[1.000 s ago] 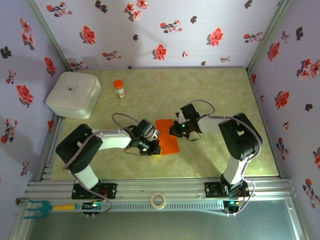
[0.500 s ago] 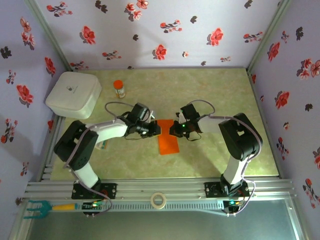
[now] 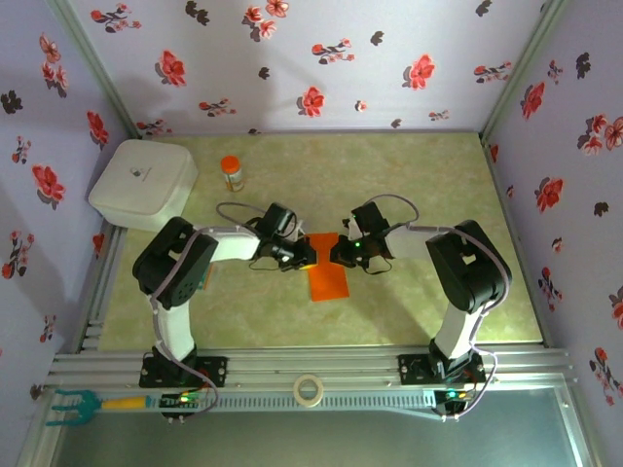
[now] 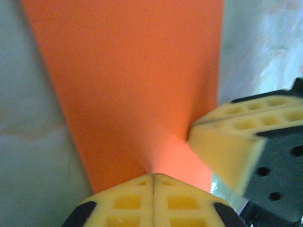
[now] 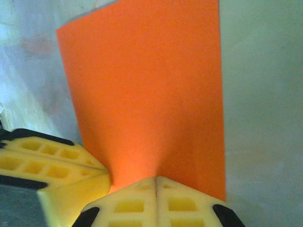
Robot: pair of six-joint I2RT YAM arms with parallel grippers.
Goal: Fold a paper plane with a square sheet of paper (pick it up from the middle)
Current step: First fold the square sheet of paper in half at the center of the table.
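The square sheet of paper (image 3: 329, 277) lies on the table as a narrow orange rectangle, long side running toward me. It spreads away from the jaws in the left wrist view (image 4: 132, 80) and the right wrist view (image 5: 147, 85). My left gripper (image 3: 305, 255) is shut, tips down on the sheet's left edge, about midway along. My right gripper (image 3: 343, 253) is shut too, tips on the right edge, about midway along. The two grippers stand close together, facing each other across the sheet's middle. Nothing sits between either pair of jaws.
A small orange-capped bottle (image 3: 232, 173) stands at the back left, next to a white lidded box (image 3: 144, 183). A tape roll (image 3: 309, 389) and a teal fork-like tool (image 3: 88, 402) lie on the rail in front of the table.
My left gripper has travelled, jaws shut, from the sheet's near left corner up along its left edge to about the middle. The right gripper has stayed put.
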